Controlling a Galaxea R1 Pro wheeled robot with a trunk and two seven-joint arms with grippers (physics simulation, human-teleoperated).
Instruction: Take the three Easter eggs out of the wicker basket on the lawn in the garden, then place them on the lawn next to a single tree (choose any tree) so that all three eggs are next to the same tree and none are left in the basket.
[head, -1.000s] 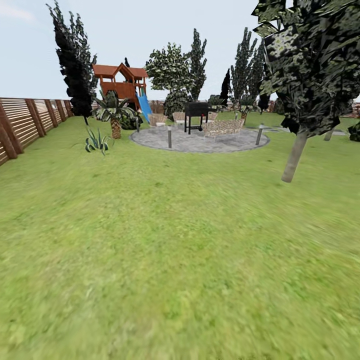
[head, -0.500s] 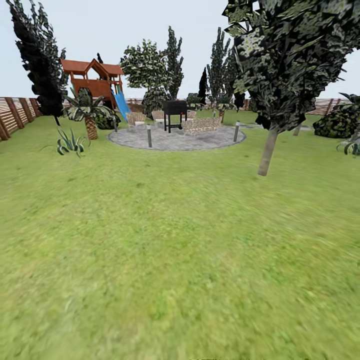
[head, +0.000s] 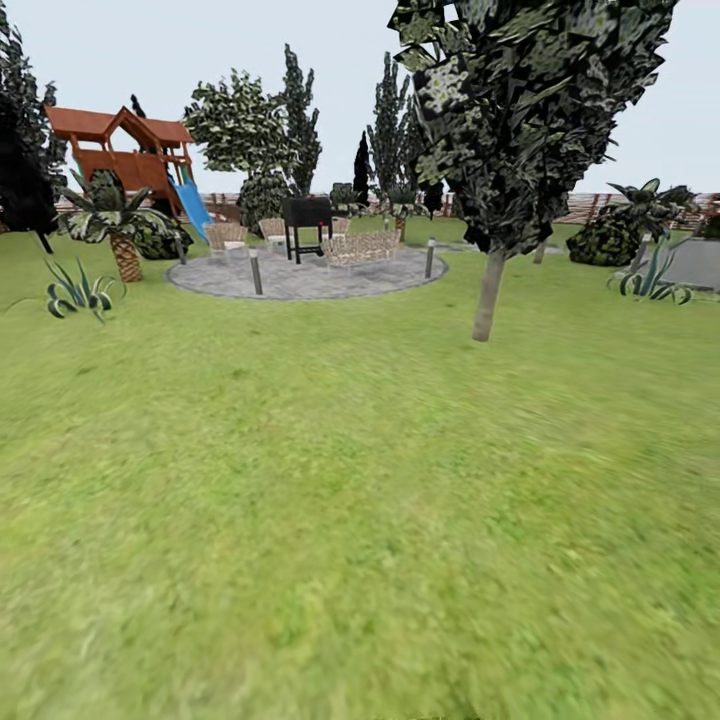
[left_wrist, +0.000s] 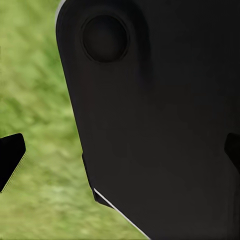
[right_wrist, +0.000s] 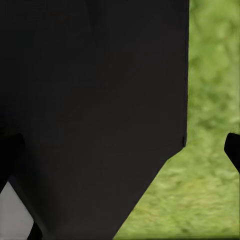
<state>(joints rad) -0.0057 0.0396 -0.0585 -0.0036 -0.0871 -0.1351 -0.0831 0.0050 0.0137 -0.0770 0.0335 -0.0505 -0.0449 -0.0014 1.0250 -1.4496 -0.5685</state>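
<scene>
The head view looks across a wide lawn of mottled green grass that runs from the near edge far back into the garden. A tree with a smooth pale grey trunk and dark, pale-speckled leaves stands right of centre at middle distance, its crown reaching the top of the picture.

Beyond it to the left lies a round grey paved patio ringed by short posts, with a black grill and wicker chairs on it. Farther left stands a red-brown wooden playhouse with a blue slide. A short palm grows in front of it, and a spiky low plant sits nearer, at the left edge. Tall dark conifers rise behind the patio. A brown slatted fence runs along the far right, with a dark round bush in front of it.

In the left wrist view, a large black body of the robot blocks most of the picture, with blurred grass beside it and a dark fingertip at either side. The right wrist view shows the same: a black robot part, grass, and a dark fingertip at the edge. In both, the tips sit wide apart with nothing held between them.
</scene>
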